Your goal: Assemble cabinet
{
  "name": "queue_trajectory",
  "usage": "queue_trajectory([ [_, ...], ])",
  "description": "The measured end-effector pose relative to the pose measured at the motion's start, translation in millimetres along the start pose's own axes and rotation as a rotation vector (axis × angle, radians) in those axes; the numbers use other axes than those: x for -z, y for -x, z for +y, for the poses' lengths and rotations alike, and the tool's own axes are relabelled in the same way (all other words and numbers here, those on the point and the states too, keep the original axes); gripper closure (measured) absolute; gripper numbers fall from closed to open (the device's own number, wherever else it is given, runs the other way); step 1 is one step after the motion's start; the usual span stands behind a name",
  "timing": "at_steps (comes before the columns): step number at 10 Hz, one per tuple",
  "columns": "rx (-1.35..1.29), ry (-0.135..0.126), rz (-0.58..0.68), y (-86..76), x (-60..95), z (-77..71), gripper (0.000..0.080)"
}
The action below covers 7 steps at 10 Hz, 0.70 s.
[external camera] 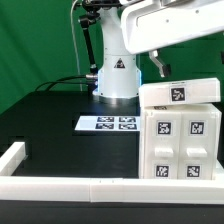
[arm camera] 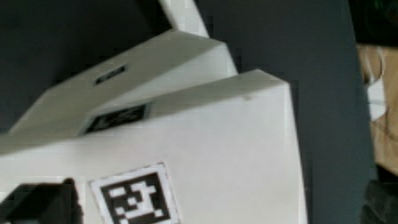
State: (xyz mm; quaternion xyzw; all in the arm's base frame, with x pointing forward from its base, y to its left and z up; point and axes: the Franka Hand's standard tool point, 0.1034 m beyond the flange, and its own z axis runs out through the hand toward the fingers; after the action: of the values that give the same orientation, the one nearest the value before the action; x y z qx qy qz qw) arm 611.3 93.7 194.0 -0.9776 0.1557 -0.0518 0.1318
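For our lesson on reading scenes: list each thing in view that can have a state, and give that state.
cabinet body: upright on the table, tags showing.
white slab: lying flat atop the cabinet body.
gripper: above the white slab; open.
marker board: flat on the table.
border rail: lying along the table's edge.

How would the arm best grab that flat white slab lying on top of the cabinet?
Probably from above, pinching the slab across its two long side faces near its middle: it lies flat, top exposed, and the body below blocks any lower approach.
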Motion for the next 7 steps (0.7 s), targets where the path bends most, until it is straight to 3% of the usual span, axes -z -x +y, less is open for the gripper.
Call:
queue_trajectory([
  [2, 0.316, 0.012, -0.054, 1.2, -1.7, -1.7, 0.0002],
  [7, 0.602, 0.018, -0.034, -4.1, -3.1, 1.1, 0.0002],
])
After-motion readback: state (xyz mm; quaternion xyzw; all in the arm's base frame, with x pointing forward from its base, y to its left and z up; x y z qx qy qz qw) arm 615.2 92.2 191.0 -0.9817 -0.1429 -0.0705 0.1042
